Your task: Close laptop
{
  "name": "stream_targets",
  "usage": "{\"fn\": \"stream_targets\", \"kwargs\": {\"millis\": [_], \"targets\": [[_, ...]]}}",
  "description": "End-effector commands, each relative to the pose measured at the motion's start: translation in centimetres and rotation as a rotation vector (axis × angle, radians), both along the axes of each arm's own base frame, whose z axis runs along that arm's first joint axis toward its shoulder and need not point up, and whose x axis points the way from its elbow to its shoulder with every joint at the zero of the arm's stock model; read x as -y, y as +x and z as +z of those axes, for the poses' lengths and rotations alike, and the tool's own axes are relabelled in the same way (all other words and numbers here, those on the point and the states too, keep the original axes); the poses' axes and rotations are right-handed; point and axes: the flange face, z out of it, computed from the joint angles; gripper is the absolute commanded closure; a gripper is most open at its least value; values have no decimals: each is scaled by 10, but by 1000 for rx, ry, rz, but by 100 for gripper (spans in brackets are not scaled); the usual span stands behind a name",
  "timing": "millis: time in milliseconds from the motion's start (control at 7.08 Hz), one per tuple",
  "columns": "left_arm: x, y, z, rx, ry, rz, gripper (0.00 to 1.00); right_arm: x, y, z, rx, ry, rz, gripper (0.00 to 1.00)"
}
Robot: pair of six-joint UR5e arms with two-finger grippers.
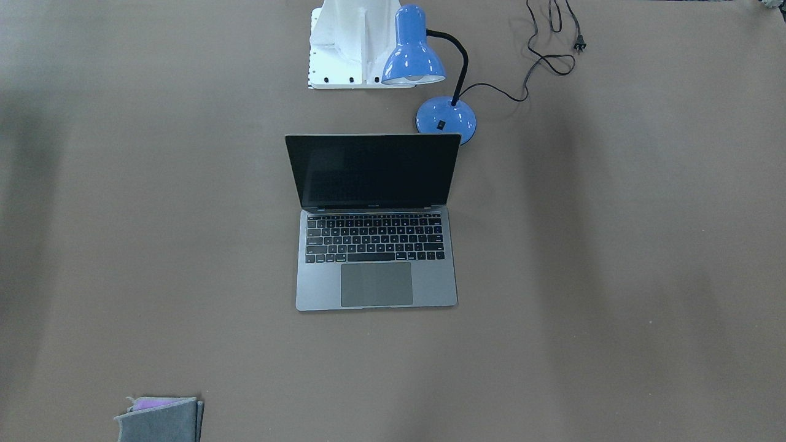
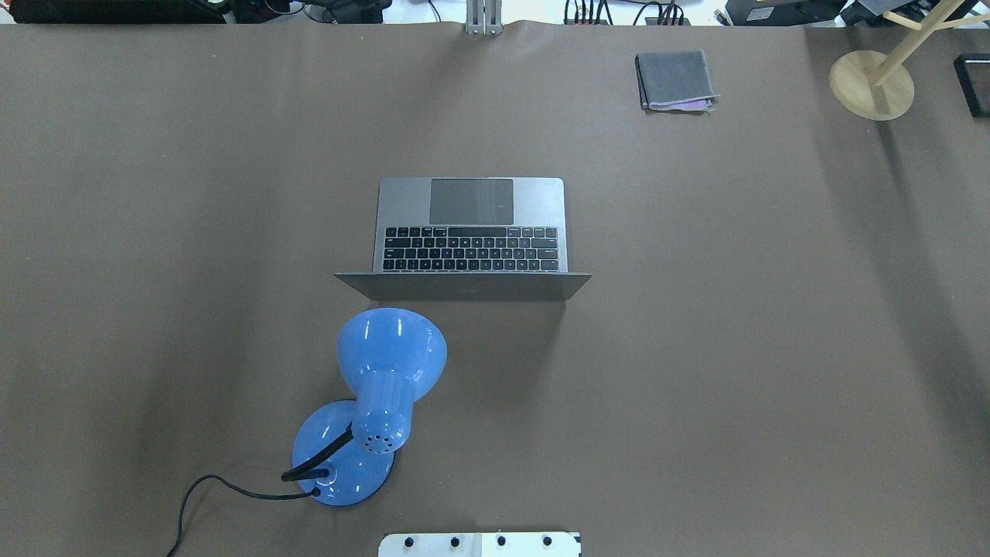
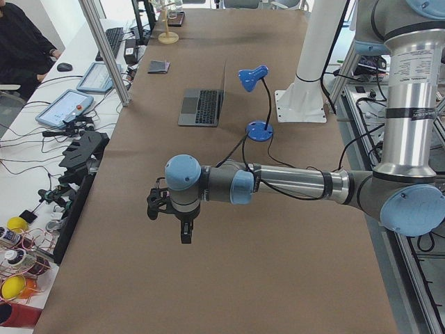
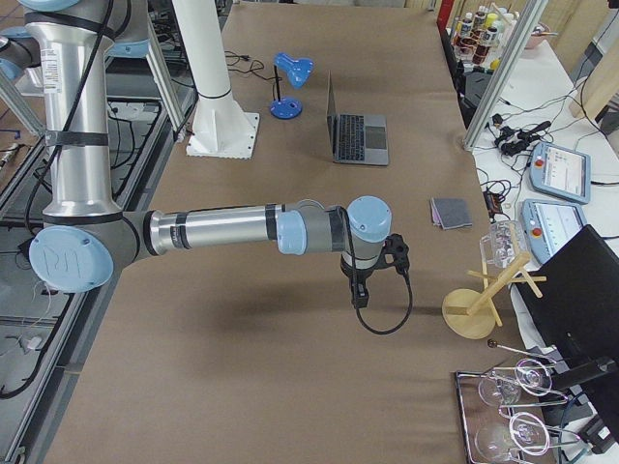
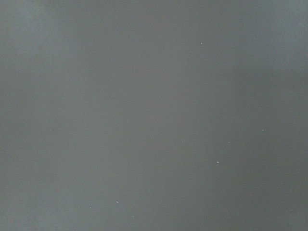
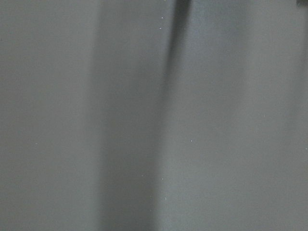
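The space-grey laptop (image 1: 376, 245) stands open in the middle of the brown table, its black screen upright and facing away from the robot. It also shows in the overhead view (image 2: 472, 232), the left side view (image 3: 201, 106) and the right side view (image 4: 358, 137). My left gripper (image 3: 186, 233) hangs over the table's left end, far from the laptop. My right gripper (image 4: 360, 290) hangs over the right end, also far from it. I cannot tell whether either is open or shut. Both wrist views show only bare table.
A blue desk lamp (image 2: 390, 363) with a black cord stands just behind the laptop's lid, on the robot's side. A folded grey cloth (image 2: 674, 80) lies far right. A wooden stand (image 2: 872, 85) is at the far right corner. The white robot base (image 1: 344, 43) is behind the lamp.
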Motion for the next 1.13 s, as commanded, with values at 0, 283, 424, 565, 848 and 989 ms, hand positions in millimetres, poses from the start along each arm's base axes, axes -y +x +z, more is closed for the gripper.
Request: {"fn": "stream_targets", "kwargs": {"millis": [0, 283, 424, 565, 848, 989], "targets": [[0, 0, -1, -1, 2, 1, 2, -1, 0, 1, -1, -3, 0, 0], [6, 1, -20, 0, 40, 2, 2, 0, 0, -14, -4, 28, -1, 0], [15, 4, -28, -4, 48, 4, 2, 9, -3, -22, -24, 53, -8, 0], [33, 13, -46, -9, 34, -26, 2, 25, -14, -44, -15, 90, -25, 0], [45, 63, -56, -14, 48, 48, 2, 49, -57, -80, 3, 84, -30, 0], [47, 80, -64, -21, 105, 79, 2, 60, -82, -102, 36, 31, 5, 0]]}}
